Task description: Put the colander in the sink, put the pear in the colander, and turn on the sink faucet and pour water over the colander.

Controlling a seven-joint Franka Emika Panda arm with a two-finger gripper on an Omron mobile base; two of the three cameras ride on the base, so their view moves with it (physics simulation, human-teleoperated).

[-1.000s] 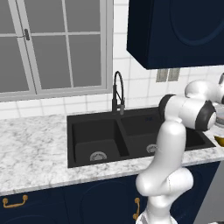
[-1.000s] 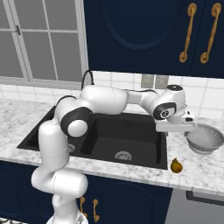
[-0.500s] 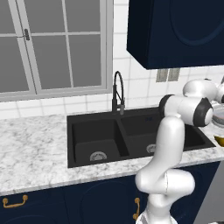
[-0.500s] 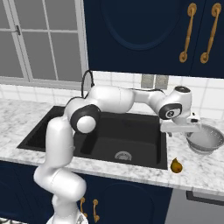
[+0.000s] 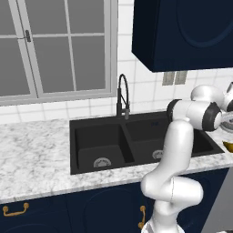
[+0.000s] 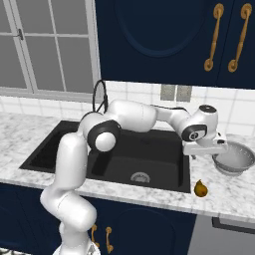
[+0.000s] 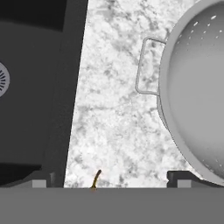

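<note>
The silvery perforated colander [image 6: 235, 158] stands on the counter right of the black sink [image 6: 74, 144]. In the hand view the colander [image 7: 197, 96] takes up the right side, its wire handle [image 7: 146, 65] pointing towards the sink [image 7: 30, 100]. My gripper [image 6: 205, 152] hangs over the counter strip between sink and colander, just left of the colander's rim. It is open [image 7: 109, 181], fingertips wide apart, nothing between them. The small orange-yellow pear [image 6: 200, 189] lies on the counter in front of the gripper; its stem [image 7: 96, 178] pokes up low in the hand view. The black gooseneck faucet [image 6: 101, 97] rises behind the sink.
White marbled counter [image 5: 32, 154] runs left of the double-basin sink [image 5: 136, 141], with the faucet [image 5: 123, 95] behind it. A window sits above the counter at left. Dark blue wall cabinets [image 6: 164, 40] hang over the arm. A wall outlet [image 6: 174, 92] sits on the tiles.
The hand has shifted a little to the right and lower, closer to the colander's rim. The jaws have stayed open. Colander and pear have not moved.
</note>
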